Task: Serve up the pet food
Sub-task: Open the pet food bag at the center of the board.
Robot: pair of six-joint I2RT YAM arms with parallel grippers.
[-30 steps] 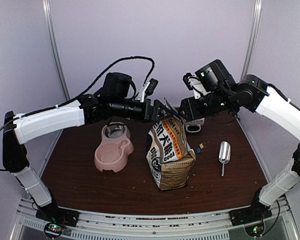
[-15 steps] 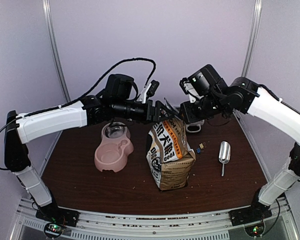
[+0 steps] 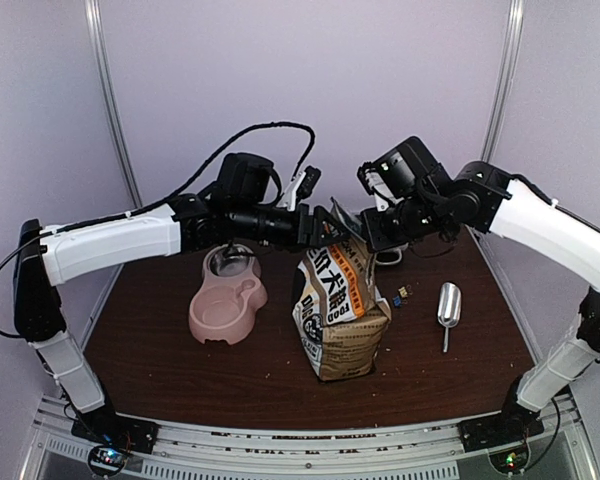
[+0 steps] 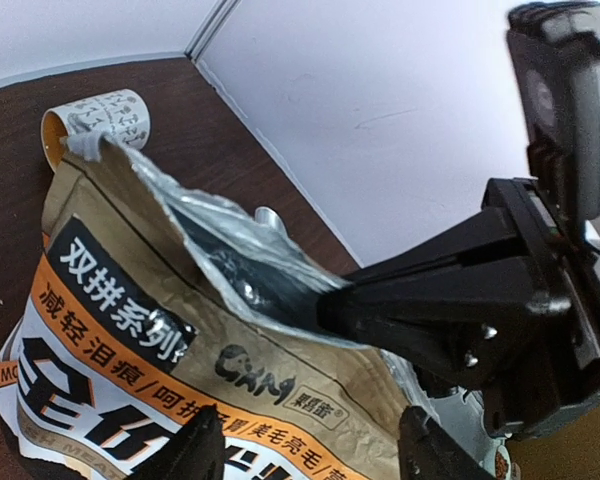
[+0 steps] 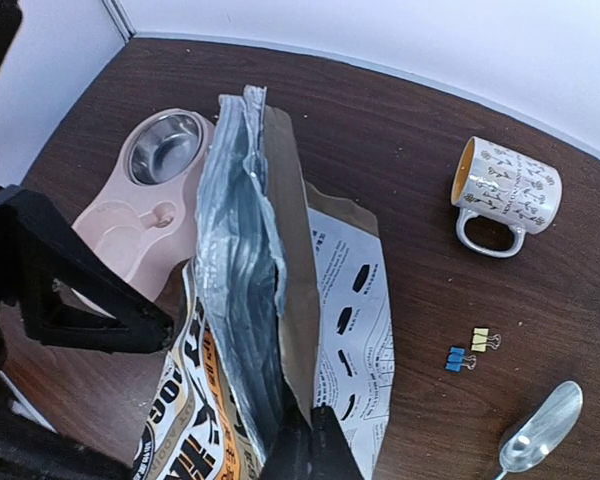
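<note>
The kraft-brown dog-food bag stands upright mid-table with its top torn open. Its silver lining shows, but the pet food is hidden inside. My right gripper is shut, pinching the back wall of the bag at its rim; from above it sits just over the bag's mouth. My left gripper is open, and the printed front panel of the bag lies between and beyond its fingers. From above it hovers at the left side of the bag's top.
A pink double bowl with a steel insert lies left of the bag. A silver scoop lies to the right, with two small binder clips beside it. A patterned mug lies on its side behind the bag.
The right gripper has closed on the bag's rim. Both grippers have drawn in a little toward the bag's mouth. The bag has not moved.
</note>
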